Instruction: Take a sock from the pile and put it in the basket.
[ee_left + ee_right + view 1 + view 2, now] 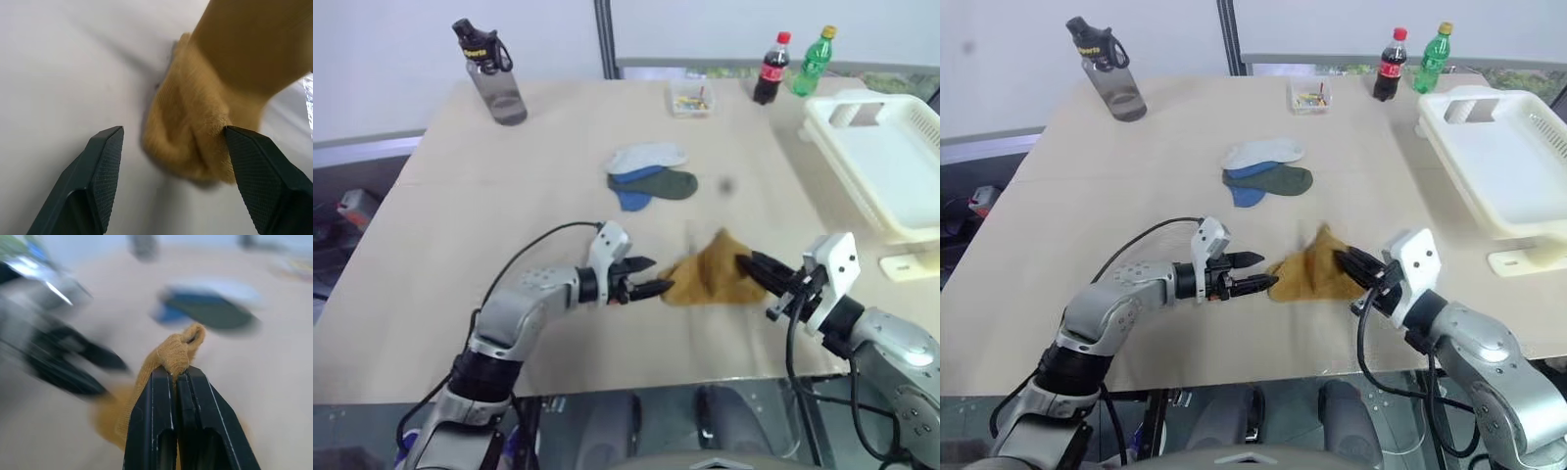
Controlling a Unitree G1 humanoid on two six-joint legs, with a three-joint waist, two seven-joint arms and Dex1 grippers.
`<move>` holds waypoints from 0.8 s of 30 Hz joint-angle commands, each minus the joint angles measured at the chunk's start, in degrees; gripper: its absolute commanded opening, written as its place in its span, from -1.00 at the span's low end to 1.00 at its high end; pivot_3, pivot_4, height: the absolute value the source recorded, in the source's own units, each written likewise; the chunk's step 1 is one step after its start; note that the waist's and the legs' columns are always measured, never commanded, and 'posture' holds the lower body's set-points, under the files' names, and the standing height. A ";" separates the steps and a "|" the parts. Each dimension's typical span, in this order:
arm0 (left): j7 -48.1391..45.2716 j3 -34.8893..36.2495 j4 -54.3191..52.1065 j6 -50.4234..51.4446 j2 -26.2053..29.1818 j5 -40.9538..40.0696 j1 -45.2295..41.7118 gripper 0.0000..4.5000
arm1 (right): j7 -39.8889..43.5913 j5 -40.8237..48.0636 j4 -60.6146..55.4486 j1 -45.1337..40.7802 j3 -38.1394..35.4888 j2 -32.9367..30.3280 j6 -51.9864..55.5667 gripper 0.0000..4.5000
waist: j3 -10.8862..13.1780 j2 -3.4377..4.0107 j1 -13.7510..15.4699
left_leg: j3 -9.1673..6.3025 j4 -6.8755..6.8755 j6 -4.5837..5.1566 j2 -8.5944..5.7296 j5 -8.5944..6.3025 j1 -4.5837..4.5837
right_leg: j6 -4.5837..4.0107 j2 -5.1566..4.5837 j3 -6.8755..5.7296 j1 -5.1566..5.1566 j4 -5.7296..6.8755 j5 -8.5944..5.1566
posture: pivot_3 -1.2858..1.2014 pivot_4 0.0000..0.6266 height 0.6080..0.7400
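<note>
Clamped between the right gripper's (178, 377) shut fingers is one end of the mustard sock (710, 274) — lifted off the table (489, 206) near the pile (651, 173), its left end by the open, empty left gripper (651, 276) — and still to carry right to the basket (886, 162).

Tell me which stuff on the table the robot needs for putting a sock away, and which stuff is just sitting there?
Needed:
- mustard sock, pinched by the right gripper
- left gripper, open beside the sock
- pile of socks
- white basket

Just sitting there:
- grey water bottle
- cola bottle
- green bottle
- small clear box
</note>
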 commanded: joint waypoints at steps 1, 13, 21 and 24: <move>-1.57 1.66 0.44 -1.27 0.25 -0.66 -1.15 0.55 | -3.62 -2.38 3.51 -0.05 -0.15 -0.98 1.24 -1.00 | -0.02 -0.04 0.22 | 0.00 0.02 0.00 -0.01 0.00 -0.02 | 0.00 -0.01 0.00 0.00 -0.01 0.00 | 0.03 -0.52 1.00; -1.55 1.56 0.31 -1.01 -1.12 -0.83 -2.65 0.55 | -1.74 -11.12 11.73 14.12 -0.14 -2.70 -5.83 -1.00 | -0.02 -0.02 0.54 | 0.04 0.00 0.00 -0.03 0.00 -0.08 | 0.00 0.01 0.00 -0.06 -0.03 0.00 | 0.03 -0.52 1.00; -4.46 -3.06 0.28 -1.76 -1.50 1.01 -4.48 0.55 | -2.29 -12.68 10.44 16.59 0.18 -2.39 -7.00 -1.00 | -0.02 -0.02 0.41 | 0.07 0.01 0.00 -0.05 0.00 -0.04 | 0.00 0.01 0.03 -0.02 -0.02 0.00 | 0.03 -0.52 1.00; -4.24 -4.10 2.24 -2.04 -2.56 1.79 -5.62 0.55 | -2.37 -12.83 9.87 16.21 0.22 -2.42 -6.87 -1.00 | -0.02 -0.02 0.35 | 0.07 0.01 0.00 -0.05 0.00 -0.04 | 0.00 0.01 0.03 -0.03 -0.02 0.00 | 0.03 -0.52 1.00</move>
